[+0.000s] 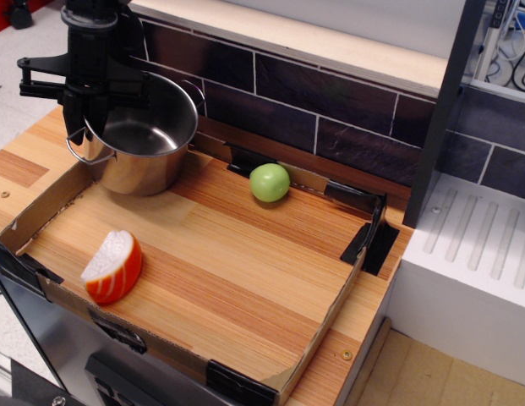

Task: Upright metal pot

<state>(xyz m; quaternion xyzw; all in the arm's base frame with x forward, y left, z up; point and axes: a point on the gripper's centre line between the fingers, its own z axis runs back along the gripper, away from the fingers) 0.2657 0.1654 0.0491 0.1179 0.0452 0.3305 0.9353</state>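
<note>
**Pot upright in the far-left corner of the tray**

The metal pot [142, 145] stands upright with its open mouth facing up, at the far-left corner of the shallow cardboard tray [270, 385] that lies on the wooden worktop [17, 165]. One wire loop handle sticks out past the pot's left side, over the tray's left wall; the other shows at the far rim, near the dark tiled wall [330, 101]. The black claw [89, 106] sits at the pot's left rim, its fingers reaching down over the rim; from this angle I cannot tell whether they are clamped on it or slack.

A green apple [270, 182] rests near the tray's back edge, well apart from the pot to its right. An orange-and-white slice of toy food [112, 267] lies near the front-left edge. Between and to the right of these, the tray floor is bare wood up to the right wall, where black clips hold the cardboard. A white dish rack [473, 254] stands beyond the tray on the right.
</note>
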